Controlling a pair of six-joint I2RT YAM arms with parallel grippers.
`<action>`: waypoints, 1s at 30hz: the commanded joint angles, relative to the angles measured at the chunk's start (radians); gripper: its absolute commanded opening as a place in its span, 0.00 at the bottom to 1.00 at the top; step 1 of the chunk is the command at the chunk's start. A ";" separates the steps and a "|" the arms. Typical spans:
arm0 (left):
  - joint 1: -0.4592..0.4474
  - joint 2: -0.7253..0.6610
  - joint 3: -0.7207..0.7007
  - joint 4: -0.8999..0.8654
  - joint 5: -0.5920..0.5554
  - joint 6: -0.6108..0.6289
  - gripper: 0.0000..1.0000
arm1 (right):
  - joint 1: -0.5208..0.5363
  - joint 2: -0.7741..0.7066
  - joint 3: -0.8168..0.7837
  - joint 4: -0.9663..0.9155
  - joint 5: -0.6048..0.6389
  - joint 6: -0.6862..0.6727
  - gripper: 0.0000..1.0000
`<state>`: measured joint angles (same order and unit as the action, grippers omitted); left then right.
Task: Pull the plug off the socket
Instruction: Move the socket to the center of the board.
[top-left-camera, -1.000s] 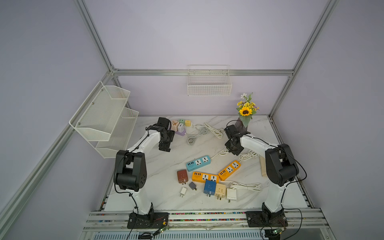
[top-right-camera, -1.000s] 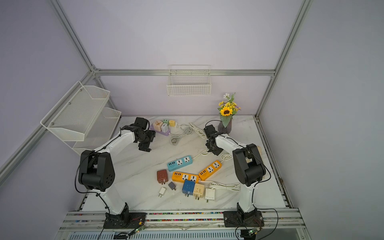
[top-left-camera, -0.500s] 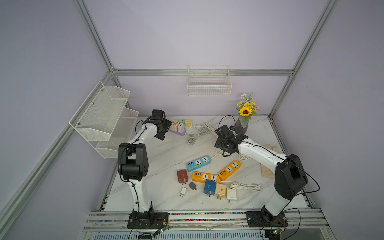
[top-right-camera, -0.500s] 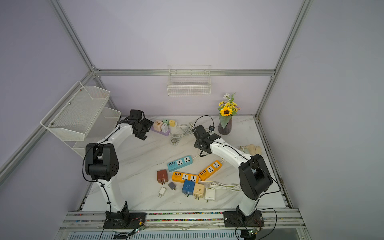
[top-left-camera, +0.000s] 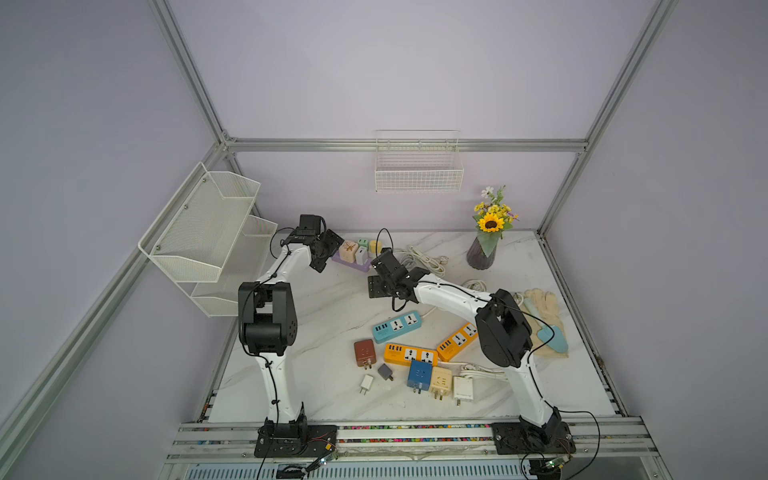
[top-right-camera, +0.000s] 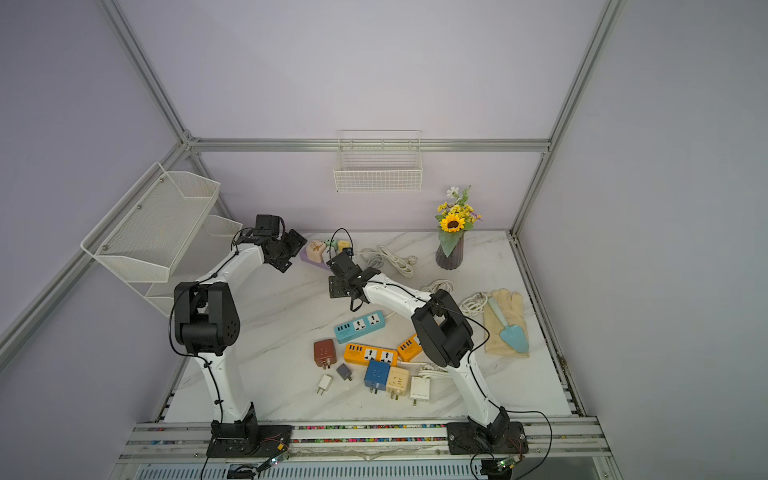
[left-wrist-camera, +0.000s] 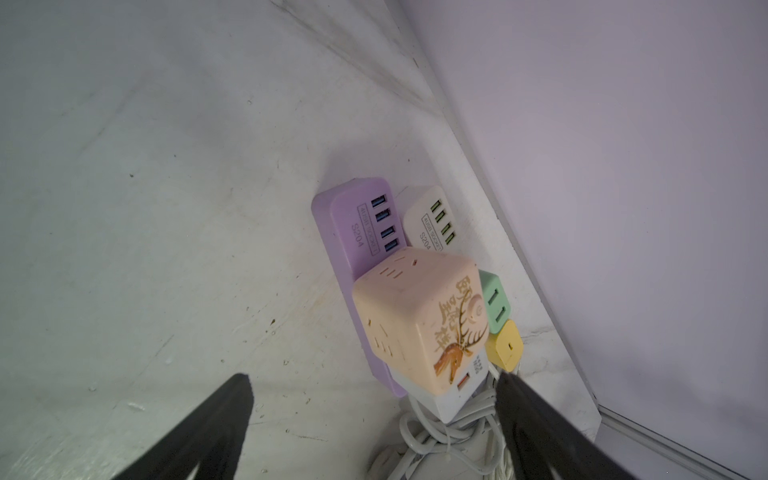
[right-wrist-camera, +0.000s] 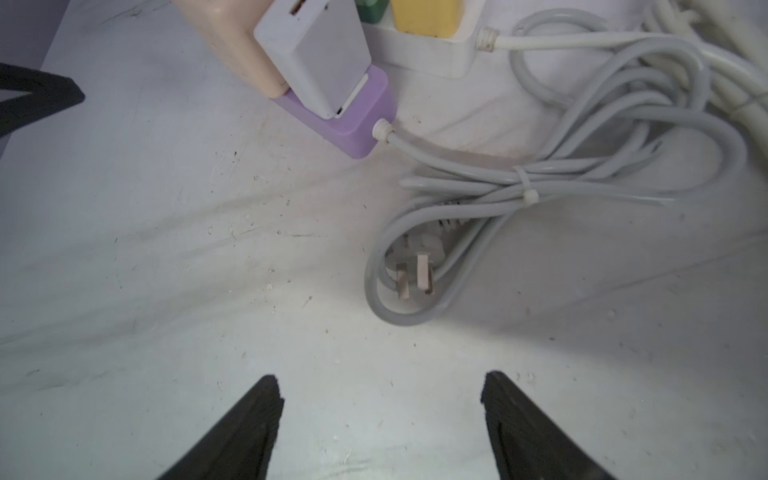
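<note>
I'm counting zero progress so far: peach cube plug (left-wrist-camera: 419, 320) sitting in the purple socket strip (left-wrist-camera: 353, 224) around 11 o'clock on the bench (top-left-camera: 328, 316), left pincer (left-wrist-camera: 372, 380) and right pincer (right-wrist-camera: 380, 379) both hanging wide open, gripping nothing.

A robot lab cell: aluminium frame (top-left-camera: 291, 144), plain lilac walls (top-left-camera: 395, 62), mounting rail (top-left-camera: 415, 432) (marble-look tabletop (top-left-camera: 332, 299)).

Table (top-left-camera: 316, 316) back left: rear strip (left-wrist-camera: 428, 208) behind front strip (left-wrist-camera: 345, 232). Cube adapter (left-wrist-camera: 419, 320) and charger (right-wrist-camera: 316, 54) on front strip; two plugs (left-wrist-camera: 496, 305) on rear strip. Cable (right-wrist-camera: 582, 166) right of them. Vase (top-left-camera: 482, 253) back right. Trowel (top-left-camera: 550, 332) on glove (top-left-camera: 540, 299), right side. Spare strips (top-left-camera: 397, 326), loose adapters (top-left-camera: 419, 374) mid-front.
</note>
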<state>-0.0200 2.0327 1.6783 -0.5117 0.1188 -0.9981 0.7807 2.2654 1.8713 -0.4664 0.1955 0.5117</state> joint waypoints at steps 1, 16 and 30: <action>0.008 -0.068 -0.040 0.032 0.009 0.019 0.94 | -0.001 0.082 0.103 -0.029 0.069 -0.011 0.80; 0.018 -0.158 -0.149 0.013 0.014 -0.121 0.95 | 0.013 0.226 0.311 -0.195 0.207 -0.043 0.12; -0.006 -0.149 -0.202 -0.068 0.027 -0.422 0.96 | 0.042 -0.263 -0.323 -0.048 0.255 -0.081 0.00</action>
<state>-0.0097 1.9053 1.4731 -0.5823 0.1257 -1.3373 0.8211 2.0884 1.6199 -0.5499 0.4145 0.4355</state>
